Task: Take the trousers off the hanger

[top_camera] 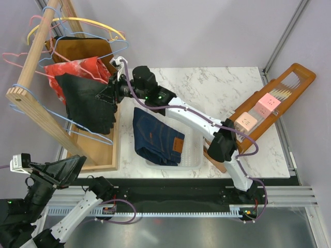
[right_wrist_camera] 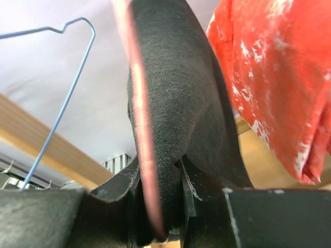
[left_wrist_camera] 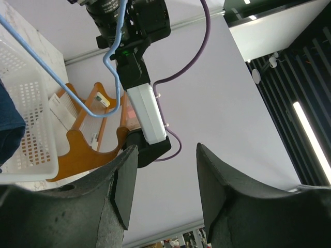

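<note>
The black trousers (top_camera: 85, 103) hang folded over a hanger on the wooden rack (top_camera: 31, 77) at the left. My right gripper (top_camera: 107, 94) reaches to their right edge and is shut on them; in the right wrist view the black cloth (right_wrist_camera: 176, 113) and a pink hanger wire (right_wrist_camera: 142, 134) run between my fingers. The dark blue denim trousers (top_camera: 156, 137) with a brown waist patch lie in the white basket (top_camera: 194, 155). My left gripper (top_camera: 72, 165) is open and empty at the near left, off the table; its fingers (left_wrist_camera: 121, 191) frame only the wall.
A red white-mottled cloth (top_camera: 75, 70) and a brown garment (top_camera: 80, 49) hang behind the black trousers. Empty wire hangers (top_camera: 83, 23) sit on the rack. A blue hanger (left_wrist_camera: 62, 82) shows in the left wrist view. A wooden tray (top_camera: 269, 108) with pink blocks lies at the right.
</note>
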Tool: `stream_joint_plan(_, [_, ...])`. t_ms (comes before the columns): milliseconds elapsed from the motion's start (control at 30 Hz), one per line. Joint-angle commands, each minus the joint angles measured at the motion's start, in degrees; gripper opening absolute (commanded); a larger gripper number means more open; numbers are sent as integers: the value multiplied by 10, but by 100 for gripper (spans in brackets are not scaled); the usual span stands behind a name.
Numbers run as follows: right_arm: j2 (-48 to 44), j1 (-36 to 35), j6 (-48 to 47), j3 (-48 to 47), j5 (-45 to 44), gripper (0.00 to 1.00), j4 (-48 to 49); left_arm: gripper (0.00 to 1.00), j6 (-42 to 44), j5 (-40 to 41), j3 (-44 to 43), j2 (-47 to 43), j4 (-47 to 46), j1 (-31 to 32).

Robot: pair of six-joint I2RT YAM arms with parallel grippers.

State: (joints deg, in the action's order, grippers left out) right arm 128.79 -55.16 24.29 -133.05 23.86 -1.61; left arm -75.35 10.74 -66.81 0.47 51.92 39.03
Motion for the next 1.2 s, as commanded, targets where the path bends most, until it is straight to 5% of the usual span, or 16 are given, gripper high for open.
stream_joint_plan(0, [-135, 3, 13, 28, 8, 0, 122, 56, 29, -34, -10, 32, -60, 3])
stream_joint_plan(700, [-326, 36, -34, 271, 60, 0, 31, 48, 158, -264, -96, 212, -172, 1])
stream_joint_plan(1167, [-492, 44, -86, 379, 2, 0, -63, 41, 245, -216, -174, 312, -231, -4])
